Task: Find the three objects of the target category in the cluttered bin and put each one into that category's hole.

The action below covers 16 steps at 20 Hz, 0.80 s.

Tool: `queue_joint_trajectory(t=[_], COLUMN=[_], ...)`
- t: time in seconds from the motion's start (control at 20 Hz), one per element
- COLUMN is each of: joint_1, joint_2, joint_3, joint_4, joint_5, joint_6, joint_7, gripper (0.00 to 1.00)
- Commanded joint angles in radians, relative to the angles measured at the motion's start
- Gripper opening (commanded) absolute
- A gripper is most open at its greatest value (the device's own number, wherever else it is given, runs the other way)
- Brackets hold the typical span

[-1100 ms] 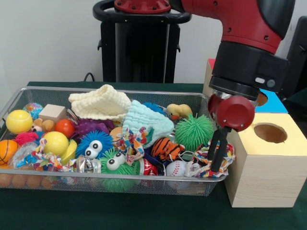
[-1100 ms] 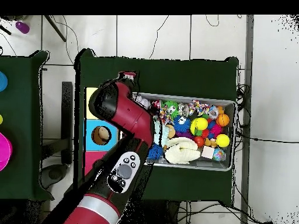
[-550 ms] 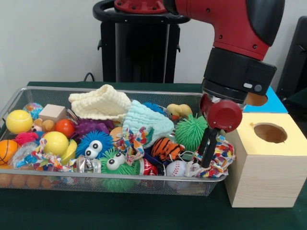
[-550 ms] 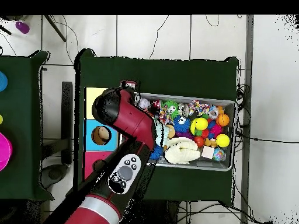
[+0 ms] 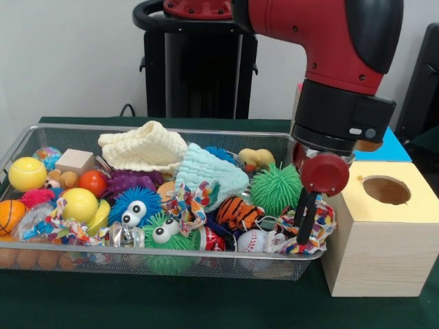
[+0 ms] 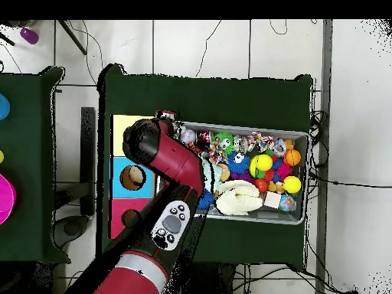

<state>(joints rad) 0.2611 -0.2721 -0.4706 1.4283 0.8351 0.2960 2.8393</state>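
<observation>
1. At the bin's near wall: wire mesh bin (image 5: 41, 133) on the green table (image 5: 206, 308); along its front lie a green googly-eyed fuzzy toy (image 5: 164, 236), a baseball (image 5: 252, 240) and a multicoloured rope toy (image 5: 315, 223) in the near right corner.
2. Gripper (image 5: 306, 218) stands in that corner with its dark fingers down at the rope toy; whether they pinch the fabric, cannot tell.
3. Just right of the bin: wooden box with yellow top (image 5: 374, 240), round hole (image 5: 386, 190) open, apart from the gripper.
4. Mid-bin: tiger toy (image 5: 236, 211), green spiky ball (image 5: 276, 188), blue fuzzy toy (image 5: 134, 205), yellow ball (image 5: 80, 204).
5. Far side: cream cloth (image 5: 144, 146), pale blue cloth (image 5: 206, 171), wooden cube (image 5: 74, 162).
6. Overhead: arm (image 6: 172, 164) covers the bin's end next to the boxes.
</observation>
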Motion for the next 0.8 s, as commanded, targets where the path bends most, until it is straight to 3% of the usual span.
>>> queue_joint_trajectory(t=[0.05,0.65,0.8], joint_1=[-0.069,-0.085,-0.111], joint_2=[0.006,0.048,0.039], joint_3=[0.246,0.268,0.308], joint_4=[0.137,0.153,0.179], joint_5=[0.014,-0.051,-0.062], joint_6=[-0.066,0.086,0.036], joint_7=[0.11,0.057,0.014], gripper=[1.0,1.0,1.0])
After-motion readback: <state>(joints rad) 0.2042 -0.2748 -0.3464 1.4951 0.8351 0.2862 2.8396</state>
